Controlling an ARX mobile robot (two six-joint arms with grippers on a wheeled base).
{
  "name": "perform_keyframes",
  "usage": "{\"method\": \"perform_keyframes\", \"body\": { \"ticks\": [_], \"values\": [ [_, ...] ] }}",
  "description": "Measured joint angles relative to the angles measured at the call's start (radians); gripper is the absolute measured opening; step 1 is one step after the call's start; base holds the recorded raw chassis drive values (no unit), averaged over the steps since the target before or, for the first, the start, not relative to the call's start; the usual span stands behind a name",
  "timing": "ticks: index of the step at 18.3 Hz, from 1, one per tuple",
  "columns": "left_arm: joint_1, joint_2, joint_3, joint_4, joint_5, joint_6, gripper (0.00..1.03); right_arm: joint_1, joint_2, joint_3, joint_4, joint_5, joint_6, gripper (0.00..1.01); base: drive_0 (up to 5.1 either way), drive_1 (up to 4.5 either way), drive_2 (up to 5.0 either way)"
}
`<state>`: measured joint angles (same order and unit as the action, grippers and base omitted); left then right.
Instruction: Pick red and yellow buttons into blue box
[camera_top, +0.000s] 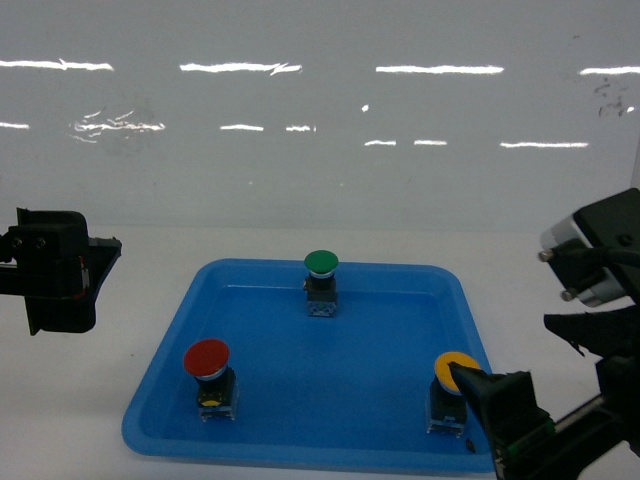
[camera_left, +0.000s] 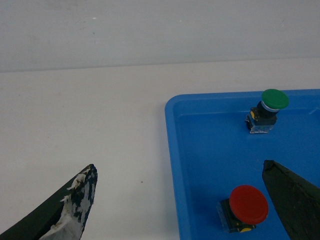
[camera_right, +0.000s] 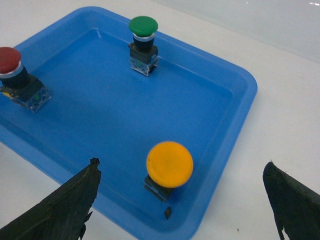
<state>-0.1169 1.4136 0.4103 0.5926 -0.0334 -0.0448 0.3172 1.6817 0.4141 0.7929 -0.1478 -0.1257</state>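
Head view: shallow blue tray (camera_top: 300, 440) on a white table (camera_top: 120, 280). Three buttons stand in it, well apart. Red button (camera_top: 207, 358) near the tray's front-left corner, yellow button (camera_top: 452, 370) near the front-right corner, green button (camera_top: 321, 263) at the middle of the back edge. All upright on their switch blocks. No deep blue box shows in any view.

Right gripper (camera_right: 182, 200) hangs over the tray's front-right corner, jaws spread wide. The right wrist view shows the yellow cap between the two fingers (camera_right: 65, 205), nothing touching it.

Left gripper (camera_left: 187, 197) holds off the tray's left edge. Jaws wide apart, both fingers over bare table. Holding nothing.
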Motion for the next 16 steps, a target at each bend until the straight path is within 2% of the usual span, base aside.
{"method": "perform_keyframes", "body": {
  "ticks": [5,11,16],
  "values": [
    [0.000,0.000,0.000,0.000,0.000,0.000,0.98,0.003,0.102,0.102,-0.013,-0.020,-0.031,0.98,0.0,0.00,0.0],
    [0.000,0.000,0.000,0.000,0.000,0.000,0.98,-0.031,0.282,0.295,-0.120,-0.092,-0.098,0.98,0.0,0.00,0.0],
    [0.000,0.000,0.000,0.000,0.000,0.000,0.98,-0.012,0.380,0.425,-0.220,-0.141,-0.168,0.98,0.0,0.00,0.0]
  ]
}}
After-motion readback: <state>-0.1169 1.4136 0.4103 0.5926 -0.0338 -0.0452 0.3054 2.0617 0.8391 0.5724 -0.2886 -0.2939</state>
